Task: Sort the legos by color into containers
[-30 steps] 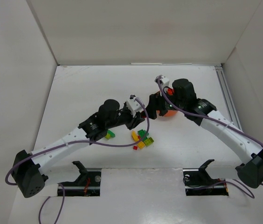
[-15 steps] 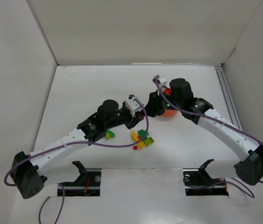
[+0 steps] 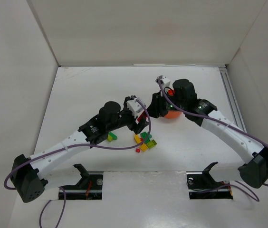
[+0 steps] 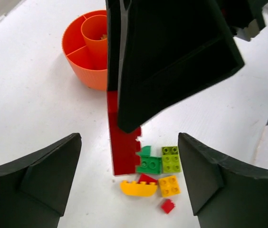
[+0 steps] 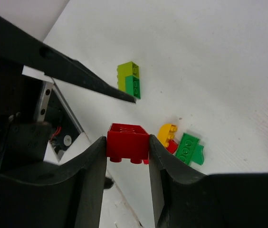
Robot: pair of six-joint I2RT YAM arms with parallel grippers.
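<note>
White desk, matte, evenly lit. Enclosed by white back wall, left wall, right wall. Metal rail along right edge. Two rectangular cutouts at near edge.

White arm links, black joints, purple cables.

The white bench carries an orange dish toward the back. Near it lie clustered legos, green, lime, yellow and red. A lime-and-green pair lies apart to the left.
</note>
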